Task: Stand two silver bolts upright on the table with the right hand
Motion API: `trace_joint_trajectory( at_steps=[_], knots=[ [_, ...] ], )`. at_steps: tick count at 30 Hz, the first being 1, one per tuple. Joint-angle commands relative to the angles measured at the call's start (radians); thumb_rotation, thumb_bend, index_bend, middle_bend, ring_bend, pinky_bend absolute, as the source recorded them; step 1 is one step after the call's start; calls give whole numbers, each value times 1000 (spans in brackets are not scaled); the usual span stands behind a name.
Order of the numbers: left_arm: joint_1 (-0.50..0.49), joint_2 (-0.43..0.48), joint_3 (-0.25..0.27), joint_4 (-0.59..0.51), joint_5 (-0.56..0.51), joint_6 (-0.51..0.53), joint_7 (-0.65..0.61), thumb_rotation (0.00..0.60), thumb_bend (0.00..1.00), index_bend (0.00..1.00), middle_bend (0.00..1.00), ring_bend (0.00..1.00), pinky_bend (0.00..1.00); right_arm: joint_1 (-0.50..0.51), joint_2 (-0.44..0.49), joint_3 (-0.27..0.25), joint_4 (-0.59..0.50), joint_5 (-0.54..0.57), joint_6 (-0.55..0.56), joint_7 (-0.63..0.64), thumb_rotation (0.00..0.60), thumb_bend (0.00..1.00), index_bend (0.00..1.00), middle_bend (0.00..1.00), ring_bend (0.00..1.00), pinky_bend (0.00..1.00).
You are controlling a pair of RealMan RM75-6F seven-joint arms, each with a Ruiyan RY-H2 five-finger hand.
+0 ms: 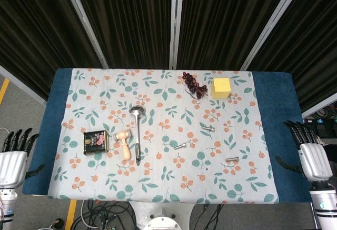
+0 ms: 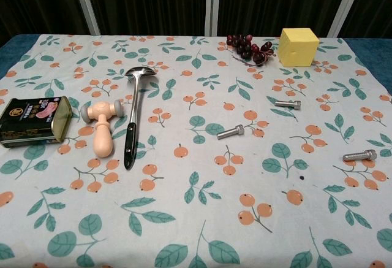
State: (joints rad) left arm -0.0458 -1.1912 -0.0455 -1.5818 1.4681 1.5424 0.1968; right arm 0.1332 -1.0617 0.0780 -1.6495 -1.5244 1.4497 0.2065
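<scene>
Floral tablecloth (image 1: 158, 188), three silver bolts (image 2: 230, 132) lying flat, both hands (image 1: 314, 159) off-table, fingers (image 1: 297, 131) spread, empty

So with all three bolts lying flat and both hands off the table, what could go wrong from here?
Three silver bolts lie on their sides: the near one, the middle one and the far one. Being round, each may roll away from the right hand as it closes. The patterned cloth looks soft, so a bolt stood on its head could tip over.
</scene>
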Motion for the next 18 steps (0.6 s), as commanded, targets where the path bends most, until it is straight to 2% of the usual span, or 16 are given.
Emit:
trace_joint_trajectory(
  at_steps=[1, 10, 14, 18],
  knots=[
    [8, 10, 0, 0, -6, 6, -6, 600, 0, 167, 56, 6, 0, -1, 0, 0, -1, -5, 6, -1, 600, 97, 118, 105, 0, 0],
    [18, 10, 15, -2, 19, 17, -20, 600, 0, 167, 56, 6, 0, 31, 5, -4, -22, -13, -49, -16, 600, 117, 154, 148, 0, 0],
    [18, 6, 17, 5, 26, 16, -24, 600, 0, 167, 56, 6, 0, 119, -21, 31, -60, 31, -172, -105, 600, 165, 214, 198, 0, 0],
    [18, 0, 20, 13, 26, 8, -32, 600, 0, 168, 56, 6, 0, 245, -100, 90, -56, 126, -325, -245, 600, 203, 284, 210, 0, 0]
  ],
)
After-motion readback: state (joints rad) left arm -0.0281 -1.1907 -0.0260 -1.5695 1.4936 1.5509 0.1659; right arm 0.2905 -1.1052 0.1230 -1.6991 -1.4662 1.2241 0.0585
